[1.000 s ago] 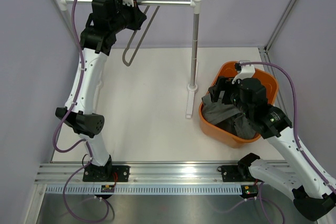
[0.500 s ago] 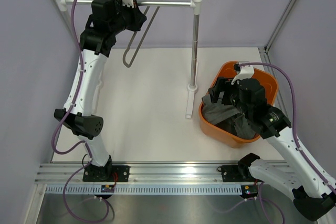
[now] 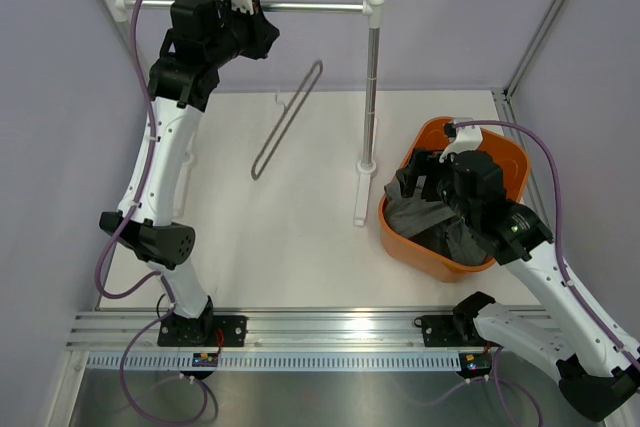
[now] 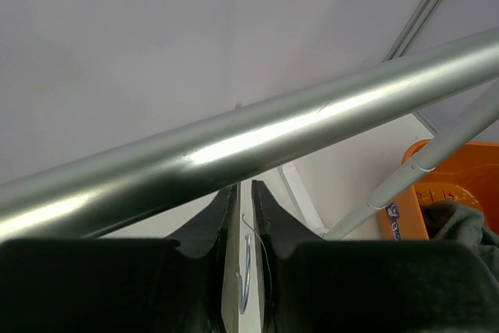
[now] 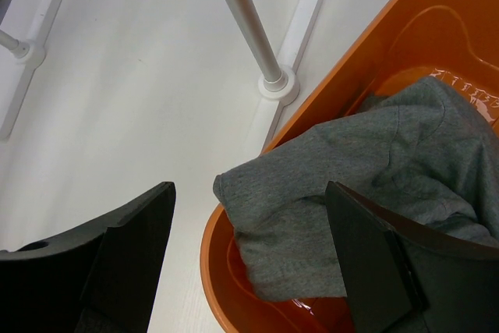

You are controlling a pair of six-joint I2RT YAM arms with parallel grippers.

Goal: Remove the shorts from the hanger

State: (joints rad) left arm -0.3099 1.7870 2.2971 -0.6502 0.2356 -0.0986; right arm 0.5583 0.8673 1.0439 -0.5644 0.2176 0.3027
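Observation:
The hanger (image 3: 288,117), a thin grey wire loop, is off the rail and slants over the white table left of the post; whether it rests on the table I cannot tell. My left gripper (image 3: 266,35) stays up at the silver rail (image 3: 310,7), its jaws a narrow slit apart with nothing between them (image 4: 242,186). Through that slit the hanger (image 4: 245,274) shows far below. The grey shorts (image 3: 432,223) lie in the orange tub (image 3: 503,153), one leg draped over its rim (image 5: 312,193). My right gripper (image 3: 416,175) hangs wide open just above them (image 5: 249,193).
The rail (image 4: 273,126) rests on an upright post (image 3: 372,77) with white joints and a white foot (image 3: 361,192) mid-table. The orange tub (image 5: 366,44) stands right of the foot. Frame uprights and pale walls close in the back and sides.
The hanger has left the left gripper and dropped from beside the rail down and to the right. The left jaws parted slightly. The right arm kept still.

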